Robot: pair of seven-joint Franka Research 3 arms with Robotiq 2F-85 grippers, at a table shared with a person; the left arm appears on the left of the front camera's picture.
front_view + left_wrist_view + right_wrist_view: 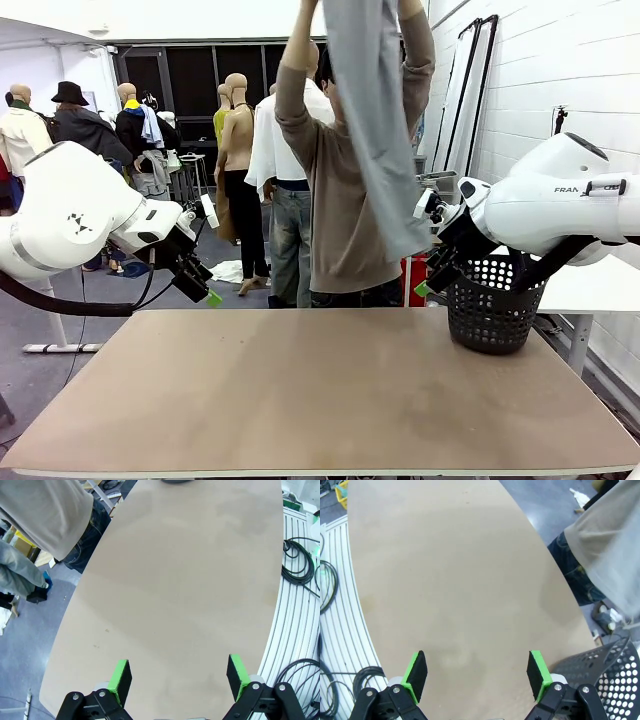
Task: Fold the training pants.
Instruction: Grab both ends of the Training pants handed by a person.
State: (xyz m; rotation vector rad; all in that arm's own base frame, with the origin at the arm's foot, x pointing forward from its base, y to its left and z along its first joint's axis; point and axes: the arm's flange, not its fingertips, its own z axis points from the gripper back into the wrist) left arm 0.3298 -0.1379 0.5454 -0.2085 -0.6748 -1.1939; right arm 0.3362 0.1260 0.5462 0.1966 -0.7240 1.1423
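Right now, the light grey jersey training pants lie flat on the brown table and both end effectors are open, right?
No. The front view shows the person holding the light grey jersey training pants up, off the brown table. The left end effector and right end effector are open.

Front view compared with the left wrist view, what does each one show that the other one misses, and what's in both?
Front view: the person's raised arms hold the training pants up overhead, and the right gripper hangs open at the table's right side. Left wrist view: black cables coiled on the white ribbed surface beside the table. Both: the brown table, the person's beige sweater and the left gripper, open and holding nothing.
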